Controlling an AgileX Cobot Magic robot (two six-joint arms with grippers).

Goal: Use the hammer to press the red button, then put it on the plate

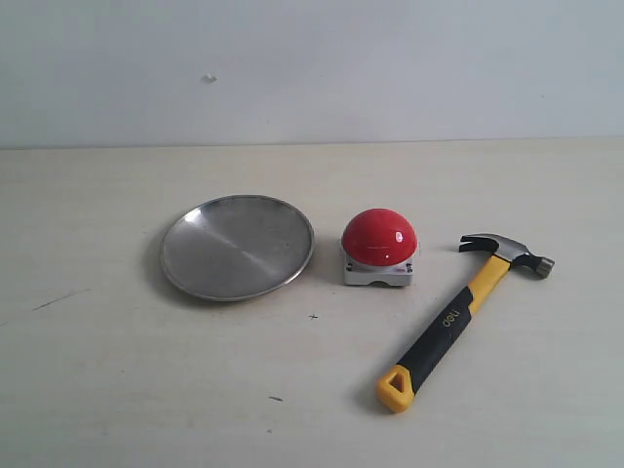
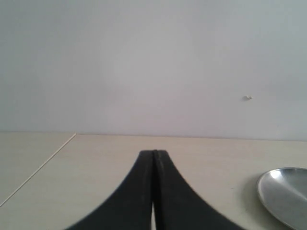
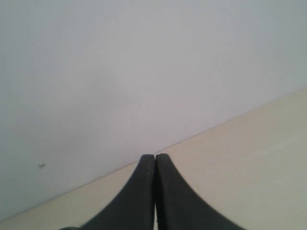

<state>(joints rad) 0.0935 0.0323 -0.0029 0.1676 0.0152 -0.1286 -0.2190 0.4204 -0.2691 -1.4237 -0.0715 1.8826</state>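
One brushed-metal plate (image 1: 237, 247), glossy domed button (image 1: 379, 237)

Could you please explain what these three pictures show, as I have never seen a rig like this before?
This is a robot with two arms, each ending in a gripper. The exterior view comes from a camera off the arms and looks at a pale table. On it lie a round metal plate, a red button on a grey-white base, and a hammer with a yellow-and-black handle, lying flat. No arm shows there. The other two pictures come from cameras on the wrists. The black shapes are the left gripper and the right gripper. Both are shut and hold nothing.
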